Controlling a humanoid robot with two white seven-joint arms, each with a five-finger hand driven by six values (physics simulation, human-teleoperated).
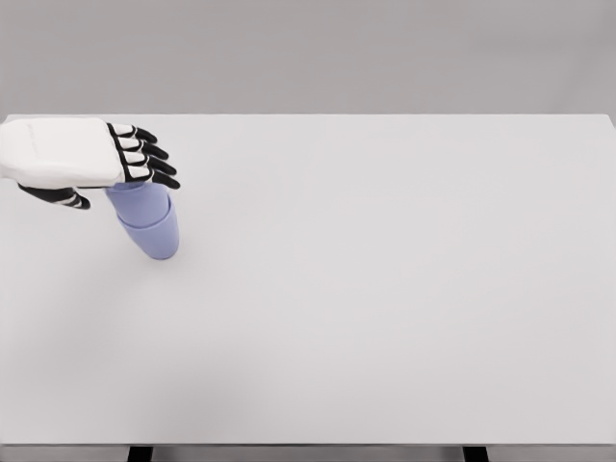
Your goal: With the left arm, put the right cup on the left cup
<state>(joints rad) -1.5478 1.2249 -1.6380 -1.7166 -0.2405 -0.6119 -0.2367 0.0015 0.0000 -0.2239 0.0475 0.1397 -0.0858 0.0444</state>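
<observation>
- The left hand (91, 159) is seen at the upper left of the table (385, 289), entering from the left edge of the head view.
- Its white back is turned toward the camera; the four black-jointed fingers (144, 154) are stretched out to the right and held side by side.
- The thumb (63, 197) is shown below the palm, pointing down and to the right.
- Nothing is gripped: the hand is released, with its fingers straight.
- Two lilac cups (149, 221) are found directly beneath the fingers, one nested in the other.
- The upper cup (140, 200) is seated in the lower cup (156, 239); its top is hidden behind the hand.
- The stack is drawn tilted in this view, its base lying lower and further right than its top.
- Whether the fingers touch the upper cup cannot be told, since the hand overlaps it.
- The lower cup is rested on the table, just below and right of the thumb.
- The right arm is not shown.
</observation>
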